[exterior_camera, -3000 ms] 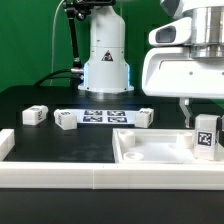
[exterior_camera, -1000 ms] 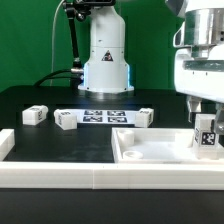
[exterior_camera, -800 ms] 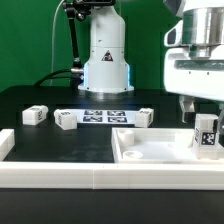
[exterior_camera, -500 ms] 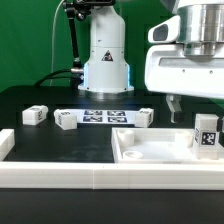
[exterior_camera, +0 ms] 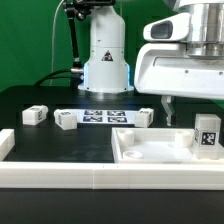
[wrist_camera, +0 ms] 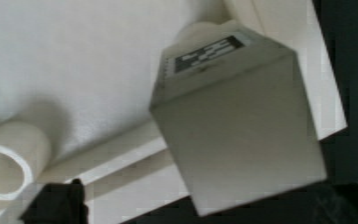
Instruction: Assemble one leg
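Note:
One leg (exterior_camera: 207,132), a small white post with a black-and-white tag, stands upright in the near right corner of the large white recessed panel (exterior_camera: 150,152). My gripper (exterior_camera: 192,112) hangs above and just to the exterior view's left of it, open and holding nothing. One dark finger (exterior_camera: 167,110) shows; the other is cut off at the frame edge. In the wrist view the leg (wrist_camera: 238,110) fills the middle, free of both fingertips. Three more legs (exterior_camera: 33,115), (exterior_camera: 66,120), (exterior_camera: 146,116) lie on the black table.
The marker board (exterior_camera: 100,116) lies flat in front of the robot base (exterior_camera: 106,60). A white raised rail (exterior_camera: 60,175) runs along the table's near edge. A round socket rim (wrist_camera: 7,160) of the panel shows in the wrist view.
The gripper let go of the leg and shifted to the exterior view's left. The leg stays standing in the panel's corner.

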Robot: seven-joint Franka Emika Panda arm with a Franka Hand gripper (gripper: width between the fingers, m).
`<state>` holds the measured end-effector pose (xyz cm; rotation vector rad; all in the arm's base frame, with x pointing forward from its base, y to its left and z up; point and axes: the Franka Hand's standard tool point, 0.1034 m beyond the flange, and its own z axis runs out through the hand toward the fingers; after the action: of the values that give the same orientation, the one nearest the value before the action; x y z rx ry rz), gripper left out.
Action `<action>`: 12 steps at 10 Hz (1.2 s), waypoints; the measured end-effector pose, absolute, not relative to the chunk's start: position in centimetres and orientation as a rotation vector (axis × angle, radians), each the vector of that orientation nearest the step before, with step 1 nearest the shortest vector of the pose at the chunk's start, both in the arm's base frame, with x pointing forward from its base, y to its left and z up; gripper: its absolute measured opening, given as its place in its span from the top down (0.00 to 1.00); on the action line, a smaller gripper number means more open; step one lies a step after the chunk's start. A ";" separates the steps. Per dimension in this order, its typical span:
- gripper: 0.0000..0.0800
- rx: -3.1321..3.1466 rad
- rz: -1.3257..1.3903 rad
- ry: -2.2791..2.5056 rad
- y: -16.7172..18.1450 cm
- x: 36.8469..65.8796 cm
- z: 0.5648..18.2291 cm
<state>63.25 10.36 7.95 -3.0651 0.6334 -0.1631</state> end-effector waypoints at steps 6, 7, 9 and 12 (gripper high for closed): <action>0.19 -3.095 -0.214 0.421 12.0 61.9 7.0; 0.19 -3.093 -0.214 0.427 12.3 61.9 7.0; 0.34 -3.088 -0.214 0.453 12.4 61.9 7.0; 0.53 -3.090 -0.214 0.462 12.0 62.0 6.9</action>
<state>61.95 11.97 6.93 -3.0903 0.4621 -0.2143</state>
